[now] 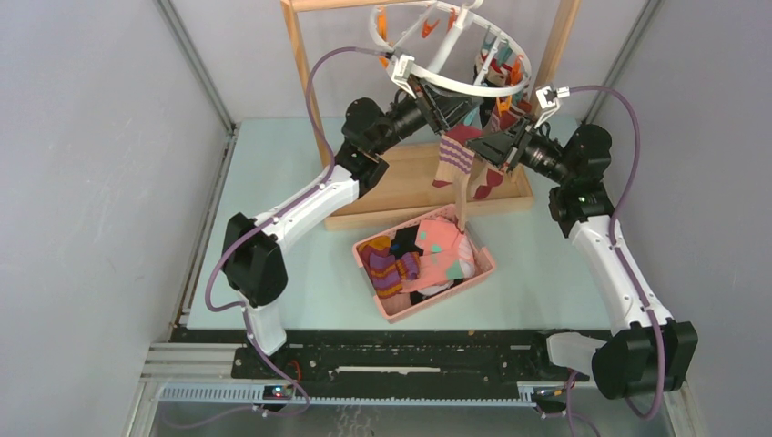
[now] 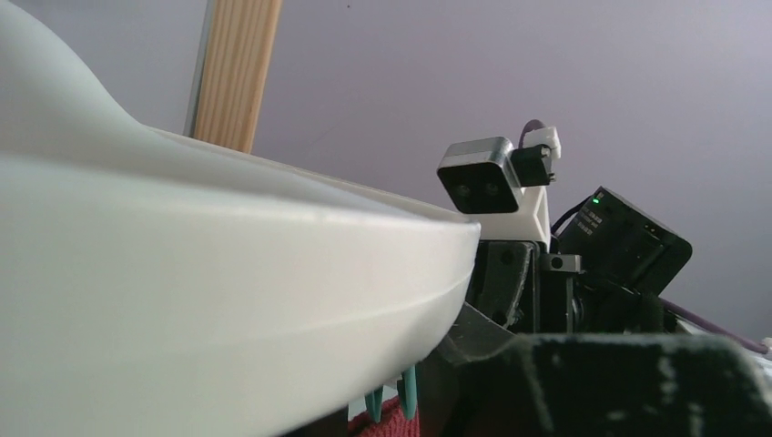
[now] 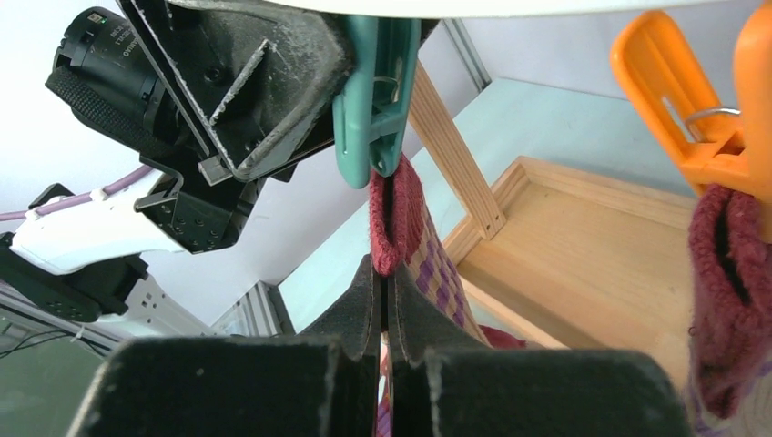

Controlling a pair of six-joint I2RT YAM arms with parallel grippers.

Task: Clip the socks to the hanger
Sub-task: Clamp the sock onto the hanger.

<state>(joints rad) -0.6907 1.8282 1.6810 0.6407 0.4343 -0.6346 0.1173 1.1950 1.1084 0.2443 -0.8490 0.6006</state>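
Hanging from a teal clip (image 3: 373, 100) on the hanger (image 1: 460, 88), your sock (image 3: 398, 214) has its maroon cuff caught in the clip's lower end. Its purple-and-tan checked body drops away behind the fingers of your right end effector (image 3: 380, 282). Those fingers are pressed together just under the cuff, and a sliver of purple fabric shows in the seam between them, so you have the sock pinched there.

Your left end effector (image 1: 455, 111) reaches up under the hanger's near rim. In the right wrist view one of its fingers lies against the upper end of the teal clip, and in its own wrist view the white rim fills most of the picture. You cannot tell from any view whether it is clamped on the clip or the rim.

To the right, an orange clip (image 3: 701, 118) holds a second sock (image 3: 728, 300), maroon, apart from the first. The hanger hangs within a wooden rack (image 1: 308, 91), whose tray-like base sits on the pale green table (image 1: 273, 164). In front of the base, a pink basket (image 1: 441, 300) holds more socks (image 1: 387, 266), among them a purple-and-orange striped one and pink ones.

For writing, you get little: the white print on the black housings of both arms is too small to read.
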